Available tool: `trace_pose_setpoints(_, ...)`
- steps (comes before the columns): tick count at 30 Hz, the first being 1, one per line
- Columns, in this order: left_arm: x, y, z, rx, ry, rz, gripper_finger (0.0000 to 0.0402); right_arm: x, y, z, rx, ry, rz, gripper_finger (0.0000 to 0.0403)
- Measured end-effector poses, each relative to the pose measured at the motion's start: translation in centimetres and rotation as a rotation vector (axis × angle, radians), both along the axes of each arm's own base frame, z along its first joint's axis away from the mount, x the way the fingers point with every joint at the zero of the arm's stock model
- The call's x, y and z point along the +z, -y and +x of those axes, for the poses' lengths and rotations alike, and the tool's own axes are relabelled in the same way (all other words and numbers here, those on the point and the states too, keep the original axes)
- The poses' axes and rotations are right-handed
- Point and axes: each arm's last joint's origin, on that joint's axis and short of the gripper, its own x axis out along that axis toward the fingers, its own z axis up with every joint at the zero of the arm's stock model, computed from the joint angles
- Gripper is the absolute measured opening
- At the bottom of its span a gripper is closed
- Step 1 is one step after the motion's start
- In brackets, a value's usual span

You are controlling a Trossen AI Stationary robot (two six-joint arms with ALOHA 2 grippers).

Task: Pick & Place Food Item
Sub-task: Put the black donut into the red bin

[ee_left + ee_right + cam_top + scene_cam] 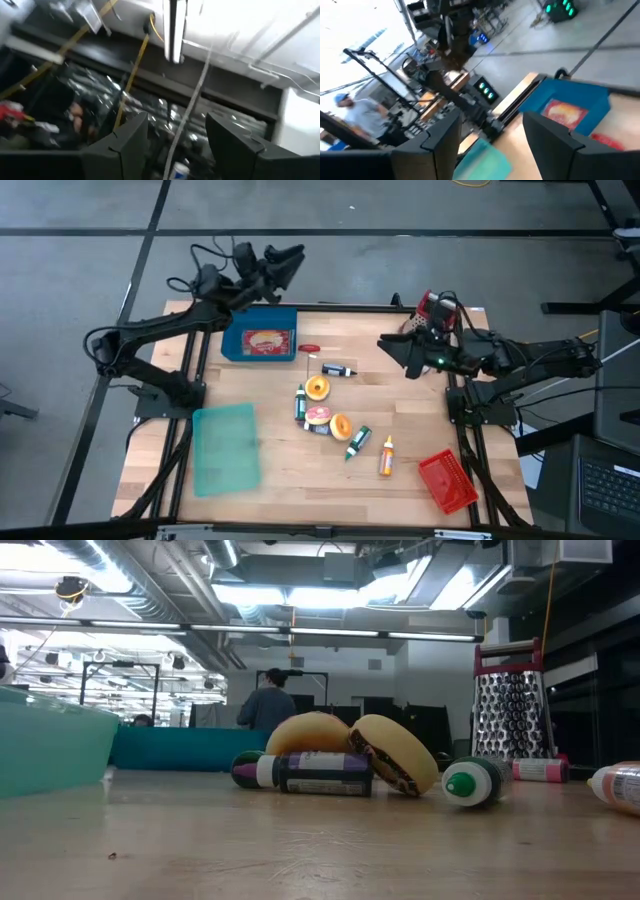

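1. Food items lie loose in the middle of the wooden surface [400, 430]: an orange donut [318, 388], a pink-iced donut [319, 416] and another orange donut [340, 426], with small bottles among them.
2. Blue tray [235, 340] at the far left of the surface holds one flat food item [265, 339] with a red and pale top; the right wrist view shows the same tray [600, 97] with that item [565, 111] inside.
3. Teal translucent bin [227, 445] sits near the front left; nothing can be made out in it.
4. Red basket [447, 481] lies tilted at the front right corner, and its contents cannot be told.
5. In the low view two donuts [395, 752] lean on a dark purple bottle [305, 772], a green-capped bottle [475, 781] just beside them, a metal grater [512, 712] behind.
6. Left gripper [285, 260] is raised beyond the far left edge of the surface, above the blue tray's far side, its fingers [132, 137] apart and holding nothing.
7. Right gripper [392, 345] hangs over the right side of the surface, pointing toward the centre, fingers [445, 135] spread and empty.
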Motion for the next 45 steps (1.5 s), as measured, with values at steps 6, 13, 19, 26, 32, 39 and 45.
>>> trace_pose_setpoints(6, -0.6, -0.5, 0.5, 0.081, -0.033, -0.040, 0.0196, -0.5, -0.3, 0.9, 0.052, -0.004, 0.069, 0.0217)
trace_pose_setpoints(13, -0.7, 0.6, 1.1, 0.085, 0.002, -0.174, 0.0187, -0.7, -0.8, 1.9, 0.145, 0.002, 0.068, 0.0217)
trace_pose_setpoints(19, -0.9, 1.3, 1.5, -0.104, -0.017, -0.211, 0.0185, -0.9, -0.9, 2.2, 0.166, -0.017, 0.019, 0.0217)
trace_pose_setpoints(26, -1.2, 3.3, 2.5, -0.140, -0.112, -0.084, 0.0190, -0.9, -1.2, 2.2, 0.269, -0.041, -0.086, 0.0217)
trace_pose_setpoints(32, -1.2, 6.6, 3.4, -0.320, -0.126, -0.064, 0.0194, -1.4, -1.3, 2.1, 0.351, -0.103, -0.223, 0.0217)
trace_pose_setpoints(39, -2.7, 9.7, 5.4, -0.402, -0.174, -0.101, 0.0194, -1.8, -1.4, 2.3, 0.358, -0.139, -0.243, 0.0217)
trace_pose_setpoints(45, -5.1, 10.0, 7.9, -0.324, -0.233, -0.115, 0.0194, -1.9, -1.1, 2.6, 0.274, -0.157, -0.276, 0.0217)
